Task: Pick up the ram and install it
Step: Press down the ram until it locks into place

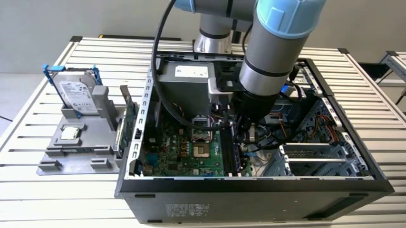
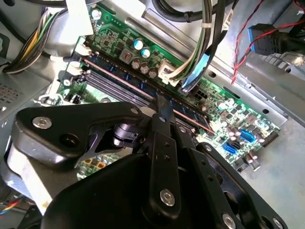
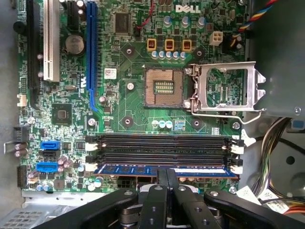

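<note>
- Ram (image 3: 162, 170) lies in the slot row nearest the jaws on the motherboard (image 3: 128, 109), a blue-green stick running lengthwise between the white end latches; in the second wrist view it shows as a long strip (image 2: 143, 86) edge-up in the same slot.
- Gripper (image 3: 167, 177) sits right over the ram near the middle of its length, with the fingertips meeting at the stick's top edge.
- Jaws stand close together, the two fingers (image 3: 172, 180) nearly touching; they do not clamp the ram's thin edge; whether they press on it I cannot tell.
- Long axis of the ram runs parallel to the three empty black slots (image 3: 162, 148) beside it, and roughly along the line of the fingers, so the jaws sit side by side along the stick's length, not astride its thickness.
- Arm (image 1: 266, 71) reaches straight down into the open computer case (image 1: 254, 185) in the exterior view, ending above the slot area at the motherboard's edge towards the exterior view's right.
- My reading: the stick is already in its slot and the work is at the seating stage; full latching at both ends is not clear.
- CPU socket (image 3: 164, 88) stands open and bare beyond the slots, well apart from the gripper.
- Outside the case, on the bench (image 1: 38, 190) at the exterior view's left, a hard drive (image 1: 77, 92) stands upright in a grey holder (image 1: 82, 142).
</note>
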Action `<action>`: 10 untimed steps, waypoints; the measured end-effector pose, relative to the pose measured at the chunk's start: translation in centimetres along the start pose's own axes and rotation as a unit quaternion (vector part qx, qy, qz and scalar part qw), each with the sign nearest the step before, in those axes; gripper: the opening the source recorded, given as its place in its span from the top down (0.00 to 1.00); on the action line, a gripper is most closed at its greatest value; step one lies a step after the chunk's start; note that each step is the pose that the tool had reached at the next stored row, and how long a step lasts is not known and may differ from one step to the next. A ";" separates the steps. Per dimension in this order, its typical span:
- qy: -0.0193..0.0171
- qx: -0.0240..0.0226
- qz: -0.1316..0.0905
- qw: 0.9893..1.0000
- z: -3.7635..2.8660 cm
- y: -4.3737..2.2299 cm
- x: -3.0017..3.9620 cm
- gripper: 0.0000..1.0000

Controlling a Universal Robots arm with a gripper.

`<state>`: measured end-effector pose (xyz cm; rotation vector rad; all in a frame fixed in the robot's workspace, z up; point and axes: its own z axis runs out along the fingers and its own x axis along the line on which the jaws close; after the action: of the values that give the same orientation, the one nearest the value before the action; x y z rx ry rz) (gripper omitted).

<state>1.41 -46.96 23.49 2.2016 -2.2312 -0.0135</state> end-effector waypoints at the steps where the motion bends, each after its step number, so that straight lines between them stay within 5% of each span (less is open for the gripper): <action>1: 0.000 0.000 0.003 1.000 0.07 0.00 -0.02 1.00; 10: 0.002 0.000 0.009 1.000 0.74 -0.01 -0.10 1.00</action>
<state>1.41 -46.85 22.75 2.1808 -2.2483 -0.0096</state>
